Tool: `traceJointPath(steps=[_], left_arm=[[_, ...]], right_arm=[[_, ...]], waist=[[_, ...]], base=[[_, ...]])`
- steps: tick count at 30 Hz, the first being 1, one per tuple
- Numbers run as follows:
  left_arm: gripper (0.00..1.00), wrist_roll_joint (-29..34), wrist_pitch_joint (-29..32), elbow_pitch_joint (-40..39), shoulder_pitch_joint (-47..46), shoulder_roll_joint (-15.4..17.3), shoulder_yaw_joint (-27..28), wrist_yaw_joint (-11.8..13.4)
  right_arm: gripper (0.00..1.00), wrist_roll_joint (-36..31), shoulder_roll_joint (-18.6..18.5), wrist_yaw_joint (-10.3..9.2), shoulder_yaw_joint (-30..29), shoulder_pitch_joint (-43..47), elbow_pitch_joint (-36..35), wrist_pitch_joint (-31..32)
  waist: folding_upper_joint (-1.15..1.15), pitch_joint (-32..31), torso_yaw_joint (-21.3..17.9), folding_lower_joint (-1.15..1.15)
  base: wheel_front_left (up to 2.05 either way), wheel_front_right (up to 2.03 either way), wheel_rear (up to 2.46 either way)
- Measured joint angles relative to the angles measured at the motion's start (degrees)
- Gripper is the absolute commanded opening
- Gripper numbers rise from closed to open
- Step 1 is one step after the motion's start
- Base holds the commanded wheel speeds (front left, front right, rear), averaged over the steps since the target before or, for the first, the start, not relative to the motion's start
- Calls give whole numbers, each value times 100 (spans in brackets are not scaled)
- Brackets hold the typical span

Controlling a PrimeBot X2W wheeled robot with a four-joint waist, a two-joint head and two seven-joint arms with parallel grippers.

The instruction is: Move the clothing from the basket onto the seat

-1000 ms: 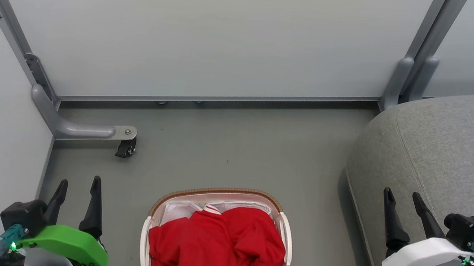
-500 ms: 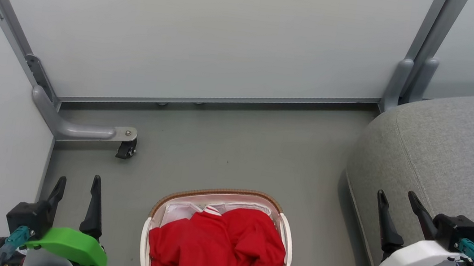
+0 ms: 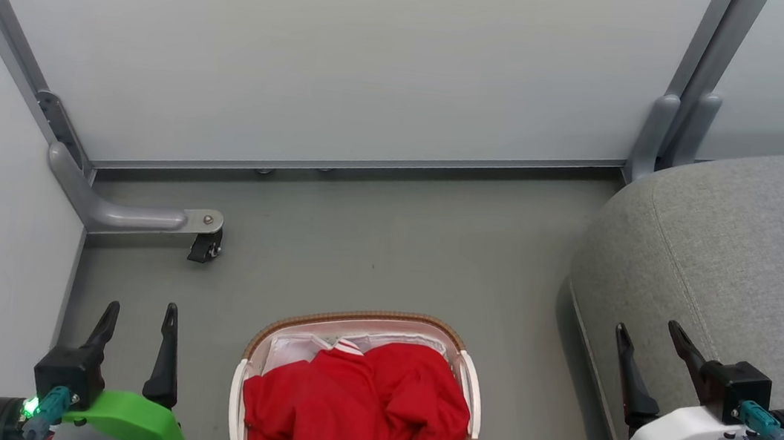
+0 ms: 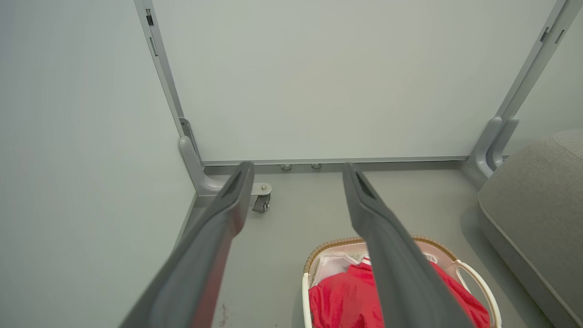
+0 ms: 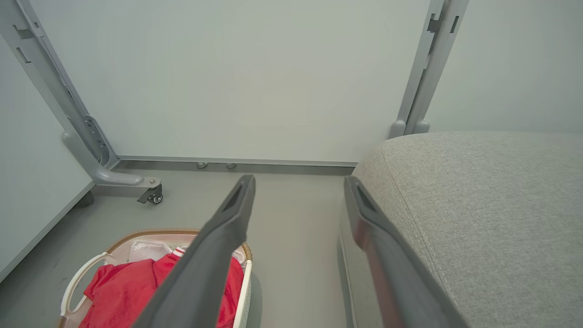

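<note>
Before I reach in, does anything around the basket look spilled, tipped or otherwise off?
Nothing stands out. The basket stands upright on the floor with the clothing bunched inside, none spilled out that I can see. The seat looks undamaged. The left gripper and right gripper are open and empty.

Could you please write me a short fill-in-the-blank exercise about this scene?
The clothing in the basket is bright ____. The basket stands on the ____, beside the seat. The left hand and the right hand are both ____ and empty.
Missing words: red; floor; open.
</note>
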Motion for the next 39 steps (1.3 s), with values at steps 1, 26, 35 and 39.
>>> traceJointPath(steps=[1, 26, 35, 39], left_arm=[[100, 34, -3, 9, 2, -7, 1, -15], [100, 413, -188, 363, -1017, -87, -501, -69], [100, 375, -188, 591, -1493, 11, -675, -71], [100, 374, -188, 777, -1642, 66, -742, -71]], right_arm=[[100, -43, 0, 0, 7, 0, -2, -2], [100, -781, 199, 2, 381, -1035, -425, -186], [100, -779, 304, 2, 561, -1411, -532, -186], [100, -781, 350, 2, 633, -1551, -600, -186]], waist=[[0, 11, -7, 0], [0, 1530, -444, 0], [0, 2199, -687, 0], [0, 2485, -817, 1]], base=[[0, 0, 0], [0, 0, 0], [0, 0, 0], [0, 0, 0]])
